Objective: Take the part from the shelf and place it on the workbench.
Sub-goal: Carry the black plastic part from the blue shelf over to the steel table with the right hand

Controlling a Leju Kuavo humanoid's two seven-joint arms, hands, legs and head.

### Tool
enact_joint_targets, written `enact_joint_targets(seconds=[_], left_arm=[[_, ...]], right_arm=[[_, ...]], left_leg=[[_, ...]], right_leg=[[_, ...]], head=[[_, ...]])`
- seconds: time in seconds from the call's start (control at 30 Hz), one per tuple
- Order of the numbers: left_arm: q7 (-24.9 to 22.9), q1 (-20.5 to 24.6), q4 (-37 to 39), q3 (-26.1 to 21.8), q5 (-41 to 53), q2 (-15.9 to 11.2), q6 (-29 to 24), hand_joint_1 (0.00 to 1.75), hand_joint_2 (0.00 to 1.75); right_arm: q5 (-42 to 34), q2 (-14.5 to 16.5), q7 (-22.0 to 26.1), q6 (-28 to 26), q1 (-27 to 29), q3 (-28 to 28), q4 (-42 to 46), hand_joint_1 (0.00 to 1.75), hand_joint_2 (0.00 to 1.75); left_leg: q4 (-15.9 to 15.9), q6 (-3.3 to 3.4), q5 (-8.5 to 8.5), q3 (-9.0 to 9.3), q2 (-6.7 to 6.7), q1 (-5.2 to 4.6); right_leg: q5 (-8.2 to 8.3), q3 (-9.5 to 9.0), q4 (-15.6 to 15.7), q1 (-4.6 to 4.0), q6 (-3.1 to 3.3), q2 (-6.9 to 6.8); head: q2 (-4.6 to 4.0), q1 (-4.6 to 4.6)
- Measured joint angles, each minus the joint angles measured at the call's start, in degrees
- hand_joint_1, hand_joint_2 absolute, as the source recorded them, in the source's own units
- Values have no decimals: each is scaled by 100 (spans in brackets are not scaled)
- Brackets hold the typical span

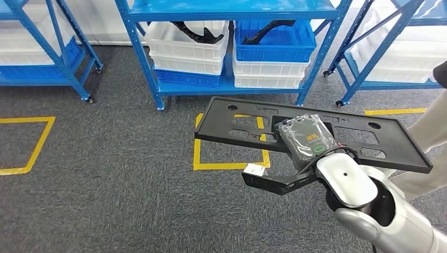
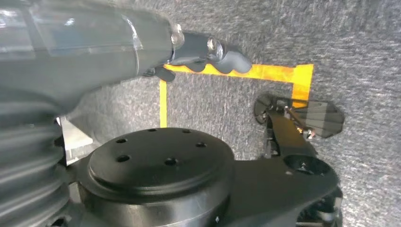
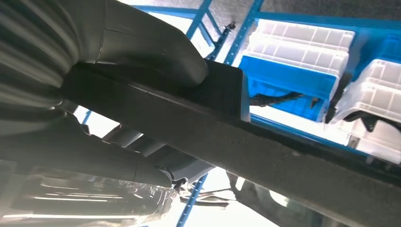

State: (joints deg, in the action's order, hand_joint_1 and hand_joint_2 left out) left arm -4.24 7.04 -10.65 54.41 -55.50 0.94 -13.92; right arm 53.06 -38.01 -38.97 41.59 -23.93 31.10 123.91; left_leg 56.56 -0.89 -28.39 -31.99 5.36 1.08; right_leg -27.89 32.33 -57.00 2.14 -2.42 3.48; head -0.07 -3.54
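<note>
The right hand [image 1: 308,150] gripped a flat black part [image 1: 311,129] above the grey floor [image 1: 105,184]. The left hand [image 2: 203,54] hung with fingers open, holding nothing.

The right hand [image 1: 308,139] is visible under its plastic wrap and grips the black part [image 1: 316,132].

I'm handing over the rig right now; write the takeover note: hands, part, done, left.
Right hand: grips the black part, a long flat panel, held roughly level above the floor.
Left hand: holds nothing, fingers open, hanging over the floor.
Shelf with bins is ahead, beyond the part.
Done: part is off the shelf.
Left: carry it to the workbench and set it down. A person stands close on the right.
</note>
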Motion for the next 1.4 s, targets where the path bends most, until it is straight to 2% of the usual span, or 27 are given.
enact_joint_targets(seconds=[0.07,0.13,0.2,0.23,0.27,0.3,0.33,0.37,0.43,0.47,0.53,0.6,0.67,0.73,0.77,0.8,0.87,0.9,0.97,1.0,1.03,1.1,1.17,1.23,1.27,1.33,1.4], left_arm=[[0,-7,1,1,-1,1,-1,0,175],[0,1,0,0,-2,0,-2,0,175],[2,9,-1,-1,-3,0,-2,0,175],[3,10,-1,-1,-3,0,-2,0,175],[4,11,-2,-1,-4,0,-2,0,175],[3,11,-2,-1,-4,0,-3,0,175],[-1,6,-1,-1,-4,0,-4,0,175],[-4,0,-1,-1,-4,0,-6,0,175],[-9,2,0,-1,-4,0,-11,0,175],[-9,7,0,-1,-3,-1,-15,0,175],[-9,14,0,-1,-3,-2,-21,0,175],[-10,19,1,-1,-2,-1,-29,0,175],[-11,23,1,-1,-2,10,-33,0,175],[-11,17,1,-1,-2,19,-33,0,175],[-12,9,2,-1,-2,18,-33,0,175],[-13,4,3,-1,-2,17,-33,0,175],[-13,0,5,-1,-1,18,-33,0,175],[-13,3,5,-1,0,21,-33,0,175],[-13,2,5,-1,2,26,-33,0,175],[-13,-2,5,-1,3,27,-33,0,175],[-13,-7,5,-1,5,24,-33,0,175],[-15,-8,5,0,8,18,-33,0,175],[-19,2,5,1,10,15,-33,0,175],[-15,13,5,-1,9,13,-32,0,175],[-13,17,5,-1,8,11,-32,0,175],[-14,20,6,-1,8,8,-32,0,175],[-19,19,6,0,8,15,-32,0,175]], right_arm=[[1,-4,0,-6,-13,-3,7,175,175],[5,-10,0,-11,-17,-5,13,175,175],[11,-12,0,-13,-10,1,14,175,175],[13,-11,0,-13,-7,8,14,175,175],[14,-9,0,-13,-5,16,14,175,175],[16,-8,0,-14,-4,23,14,175,175],[18,-8,0,-14,-6,29,15,175,175],[22,-8,0,-15,-7,32,15,175,175],[28,-10,0,-16,-6,33,15,175,175],[30,-10,0,-17,-8,35,15,175,175],[29,-12,0,-18,-16,35,16,175,175],[32,-26,0,-20,-21,32,19,175,175],[33,-51,0,-19,-13,34,17,175,175],[30,-62,0,-17,2,39,14,175,175],[28,-62,0,-15,4,41,14,175,175],[27,-61,0,-15,2,42,14,175,175],[27,-62,0,-14,-12,40,14,175,175],[27,-63,0,-15,-18,39,15,175,175],[23,-67,0,-15,-37,40,15,175,175],[21,-69,0,-15,-48,40,15,175,175],[19,-68,0,-15,-62,40,15,175,175],[19,-61,0,-16,-72,42,17,175,175],[21,-55,0,-17,-74,45,16,175,175],[19,-51,0,-17,-70,58,13,175,175],[17,-47,0,-17,-66,69,13,175,175],[18,-38,0,-17,-61,85,14,175,175],[19,-32,0,-19,-63,88,15,175,175]], left_leg=[[153,-50,-87,-89,-202,-14],[727,-78,-359,-399,-540,-33],[1492,-81,-617,-844,-592,-28],[1692,-73,-621,-977,-578,-26],[1673,-55,-512,-996,-578,-28],[1431,-28,-312,-892,-609,-36],[1049,11,-82,-710,-717,-57],[691,54,72,-531,-918,-109],[263,135,162,-336,-1204,-197],[227,162,128,-333,-1222,-227],[191,211,137,-339,-1024,-212],[163,265,163,-316,-807,-181],[155,303,174,-300,-594,-171],[157,321,175,-286,-380,-182],[158,325,175,-273,-276,-186],[160,326,173,-254,-180,-190],[162,319,164,-220,-20,-191],[167,308,161,-220,42,-187],[168,261,172,-268,138,-163],[161,228,183,-293,186,-154],[165,199,180,-310,143,-155],[343,136,45,-400,-229,-184],[949,65,-275,-720,-579,-157],[1589,-6,-494,-1076,-575,-83],[1676,-39,-463,-1129,-567,-55],[1234,-91,-144,-885,-658,-19],[559,-103,104,-522,-1022,-42]], right_leg=[[-14,-21,4,-5,87,-149],[-36,-55,14,-30,167,-320],[-65,-72,11,-69,215,-491],[-81,-85,10,-85,228,-574],[-99,-105,8,-101,234,-652],[-123,-136,8,-114,234,-725],[-150,-175,7,-125,227,-787],[-179,-209,6,-144,209,-845],[-226,-248,-1,-179,160,-961],[-243,-258,1,-195,134,-1041],[-297,-297,2,-191,75,-1148],[-502,-215,-261,-161,24,-862],[-852,126,-973,-146,10,-476],[-1011,492,-1603,-155,20,-374],[-920,563,-1652,-160,35,-357],[-712,528,-1469,-164,57,-332],[-205,277,-743,-162,123,-135],[-43,159,-417,-159,154,-18],[8,45,-112,-167,200,100],[2,29,-53,-172,215,52],[4,6,-6,-168,234,-12],[35,-52,80,-149,279,-136],[36,-91,114,-145,308,-279],[17,-96,106,-139,301,-443],[2,-101,98,-130,286,-525],[-46,-125,65,-106,235,-677],[-117,-146,5,-115,160,-802]], head=[[0,44],[0,111],[0,150],[0,156],[0,161],[0,162],[0,163],[0,167],[0,169],[0,165],[0,145],[0,119],[0,62],[0,9],[0,-9],[0,-21],[0,-29],[0,-22],[0,-26],[0,-33],[0,-45],[0,-4],[0,60],[0,101],[0,114],[0,134],[0,163]])
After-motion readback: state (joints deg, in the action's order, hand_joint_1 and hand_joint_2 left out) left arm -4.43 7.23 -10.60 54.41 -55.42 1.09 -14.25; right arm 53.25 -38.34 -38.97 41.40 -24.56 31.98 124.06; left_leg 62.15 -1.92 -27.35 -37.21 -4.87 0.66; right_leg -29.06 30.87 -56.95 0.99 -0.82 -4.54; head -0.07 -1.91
